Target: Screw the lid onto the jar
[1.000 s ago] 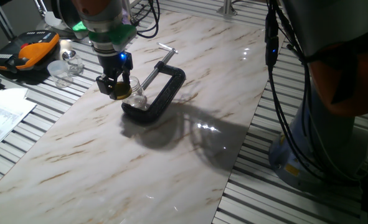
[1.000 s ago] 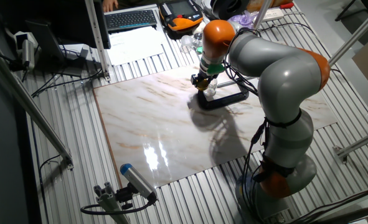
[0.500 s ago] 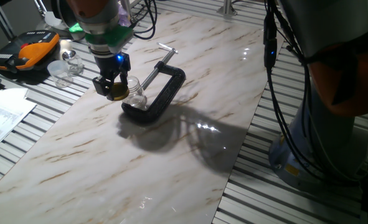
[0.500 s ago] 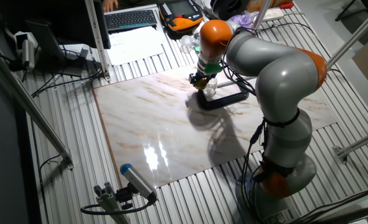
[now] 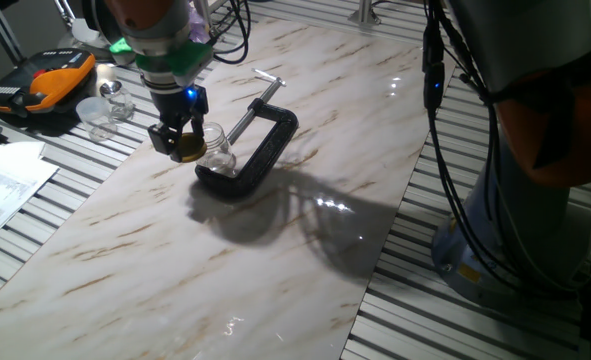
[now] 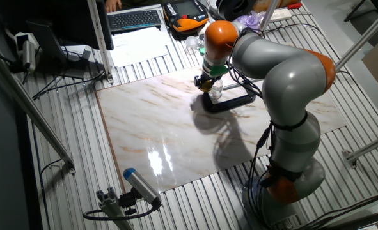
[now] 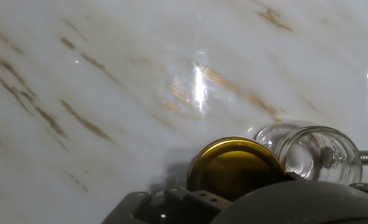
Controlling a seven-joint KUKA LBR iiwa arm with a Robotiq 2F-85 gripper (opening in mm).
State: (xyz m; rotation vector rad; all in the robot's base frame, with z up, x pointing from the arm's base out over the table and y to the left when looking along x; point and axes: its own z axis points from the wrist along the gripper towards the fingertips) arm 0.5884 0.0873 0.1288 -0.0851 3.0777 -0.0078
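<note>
My gripper [image 5: 178, 138] is shut on the lid [image 5: 187, 152], a shiny gold cap held a little above the marble board. The jar [image 5: 217, 145], small and clear, sits just right of the lid, against the black C-clamp [image 5: 265, 140]. In the hand view the lid [image 7: 236, 167] fills the lower middle, and the jar [image 7: 313, 152] lies to its right with its open mouth showing, beside the lid rather than under it. From the other fixed view my gripper [image 6: 204, 81] hangs over the jar [image 6: 216, 91], and the lid can be seen at the fingertips.
The C-clamp [image 6: 231, 100] has its screw handle pointing to the back of the board. An orange-black case [image 5: 43, 82], clear plastic containers [image 5: 100, 110] and papers [image 5: 5, 185] lie off the board's left side. Ribbed metal table [image 5: 455, 320] surrounds the marble board.
My gripper has shifted slightly left with the lid, a bit away from the jar. The jar and clamp have stayed put.
</note>
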